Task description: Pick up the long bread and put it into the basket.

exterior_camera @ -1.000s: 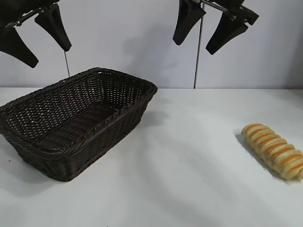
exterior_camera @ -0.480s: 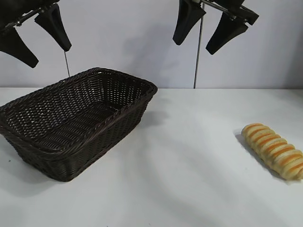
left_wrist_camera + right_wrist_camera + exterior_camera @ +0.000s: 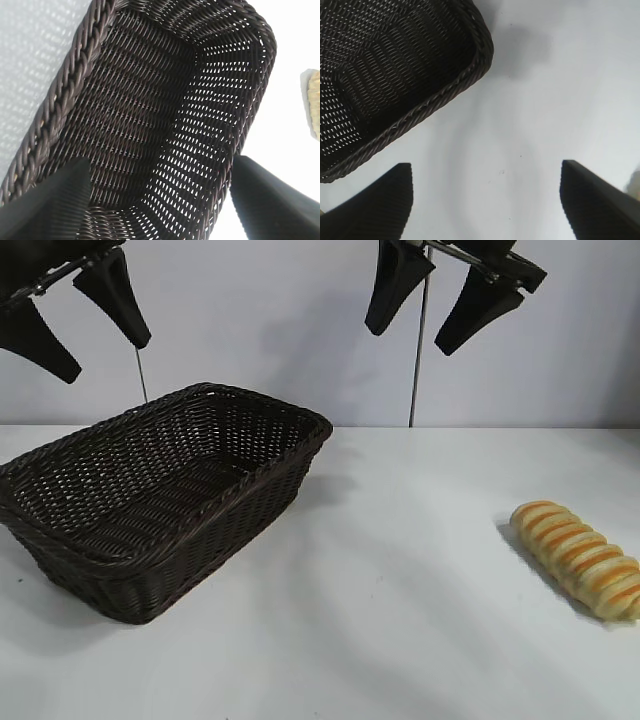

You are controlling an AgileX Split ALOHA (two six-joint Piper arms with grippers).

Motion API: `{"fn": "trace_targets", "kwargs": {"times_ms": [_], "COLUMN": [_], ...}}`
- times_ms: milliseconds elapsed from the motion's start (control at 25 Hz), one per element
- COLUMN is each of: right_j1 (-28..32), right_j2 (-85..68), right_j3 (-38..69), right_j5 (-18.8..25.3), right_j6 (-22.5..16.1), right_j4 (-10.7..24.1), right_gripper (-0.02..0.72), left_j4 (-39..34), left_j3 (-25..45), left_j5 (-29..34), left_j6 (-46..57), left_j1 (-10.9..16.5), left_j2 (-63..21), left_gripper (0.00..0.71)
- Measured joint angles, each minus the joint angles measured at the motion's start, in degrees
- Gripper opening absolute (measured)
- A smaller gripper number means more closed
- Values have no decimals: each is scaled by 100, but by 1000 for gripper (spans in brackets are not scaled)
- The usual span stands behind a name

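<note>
My right gripper [image 3: 440, 325] wide apart, long bread [image 3: 582, 558] well below, rightward, basket [image 3: 200, 515] below-left, nothing inside.

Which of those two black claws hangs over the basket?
The left gripper, open, hangs above the basket; the right gripper hangs over bare table, nearer the long bread.

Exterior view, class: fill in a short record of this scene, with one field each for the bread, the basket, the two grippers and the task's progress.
long bread: lying flat on the white table, at the right edge
basket: dark woven wicker, at the left, nothing in it
bread and basket: well apart, not touching
left gripper: open, raised above the basket
right gripper: open, raised above the table's middle
held items: none
progress: bread not yet picked up
</note>
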State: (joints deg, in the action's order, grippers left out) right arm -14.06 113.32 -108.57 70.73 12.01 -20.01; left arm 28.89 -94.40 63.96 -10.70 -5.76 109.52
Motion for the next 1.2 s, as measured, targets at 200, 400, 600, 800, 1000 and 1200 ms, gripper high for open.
{"fn": "trace_targets", "kwargs": {"times_ms": [200,400,600,800,1000,1200], "right_j1": [0,0,0,0,0,0], "right_j2": [0,0,0,0,0,0], "right_j3": [0,0,0,0,0,0], "right_j5": [0,0,0,0,0,0], "right_j6": [0,0,0,0,0,0], "right_j4": [5,5,5,5,5,5], "right_gripper": [582,582,582,582,582,582], "left_j4": [40,40,40,21,15,15], "left_j3": [0,0,134,790,1767,2866], "left_j5": [94,384,580,617,426,-159], "left_j6": [0,0,39,202,598,1522], "left_j1": [0,0,0,0,0,0], "left_j2": [-2,-206,-573,-1200,-2077,-2949], "left_gripper": [562,562,562,562,562,562]}}
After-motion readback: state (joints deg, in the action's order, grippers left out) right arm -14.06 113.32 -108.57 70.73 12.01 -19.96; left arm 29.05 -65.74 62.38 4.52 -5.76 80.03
